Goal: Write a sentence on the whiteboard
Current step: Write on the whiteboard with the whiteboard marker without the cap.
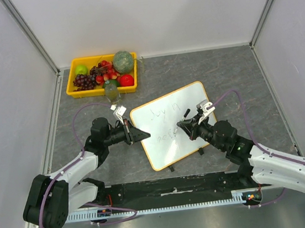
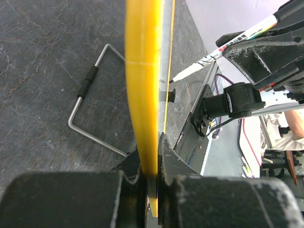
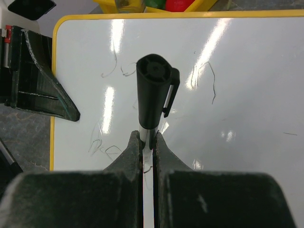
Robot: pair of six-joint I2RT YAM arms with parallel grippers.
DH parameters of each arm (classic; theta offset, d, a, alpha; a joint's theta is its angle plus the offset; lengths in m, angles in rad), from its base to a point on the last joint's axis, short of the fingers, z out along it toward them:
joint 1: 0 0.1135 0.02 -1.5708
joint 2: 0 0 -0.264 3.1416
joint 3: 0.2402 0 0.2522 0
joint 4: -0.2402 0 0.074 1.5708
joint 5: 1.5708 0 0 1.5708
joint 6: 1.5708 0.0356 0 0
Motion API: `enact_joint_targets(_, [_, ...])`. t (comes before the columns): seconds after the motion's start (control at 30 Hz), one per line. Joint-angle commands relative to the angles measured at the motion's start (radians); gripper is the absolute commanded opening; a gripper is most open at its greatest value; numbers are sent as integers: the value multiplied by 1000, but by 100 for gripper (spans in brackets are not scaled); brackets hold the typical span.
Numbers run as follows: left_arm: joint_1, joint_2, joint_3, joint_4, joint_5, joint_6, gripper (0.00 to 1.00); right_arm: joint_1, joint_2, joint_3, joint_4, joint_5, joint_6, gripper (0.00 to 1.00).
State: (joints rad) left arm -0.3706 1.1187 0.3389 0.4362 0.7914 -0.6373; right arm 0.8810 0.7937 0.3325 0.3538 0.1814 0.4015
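The whiteboard [image 1: 176, 102], white with an orange-yellow frame, lies tilted on the grey table. My left gripper [image 1: 145, 135] is shut on its left edge. In the left wrist view the yellow frame [image 2: 142, 71] runs up from between my left gripper [image 2: 153, 159]. My right gripper [image 1: 182, 126] is shut on a marker [image 1: 186, 112] over the board's middle. In the right wrist view the marker [image 3: 152, 90], black cap on its back end, stands up from my right gripper [image 3: 148, 142]. Its tip meets the board [image 2: 172, 79]. Thin strokes of the sentence [image 3: 113, 71] show in two faint lines [image 1: 161, 113].
A yellow tray [image 1: 72, 85] of fruit stands at the back left, with a small glass jar [image 1: 111, 91] just in front of it. Two black clips [image 1: 202, 152] sit on the board's near edge. A bent wire stand [image 2: 85, 95] lies under the board. Grey walls close in both sides.
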Motion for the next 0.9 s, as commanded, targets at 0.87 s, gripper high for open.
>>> enact_joint_targets(0.87, [18,29,-34,-106,-152,163,2,-1,47,-29,-7,58,60,0])
